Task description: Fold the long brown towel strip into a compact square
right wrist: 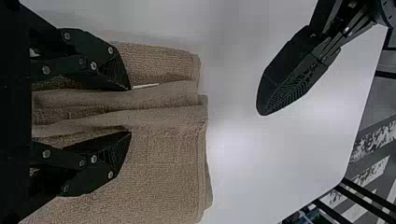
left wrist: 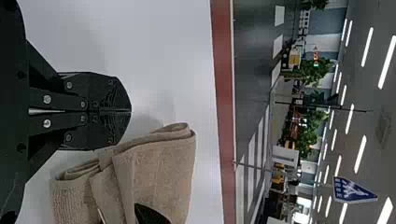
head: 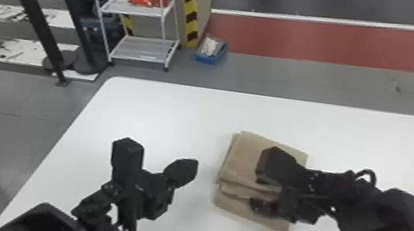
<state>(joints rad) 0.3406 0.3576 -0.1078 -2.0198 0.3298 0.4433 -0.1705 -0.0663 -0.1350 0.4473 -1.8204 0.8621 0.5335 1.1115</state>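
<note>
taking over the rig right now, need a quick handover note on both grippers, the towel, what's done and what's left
Left gripper: fingers shut, nothing between them, above the table left of the towel.
Right gripper: fingers open over the towel, a raised fold lying between them, not pinched.
Towel: on the table, in front of the robot.
Done: it is folded into a short stack of layers.
Left: the raised fold probably needs flattening and the layers squaring up; the near layer sticks out past that fold.
</note>
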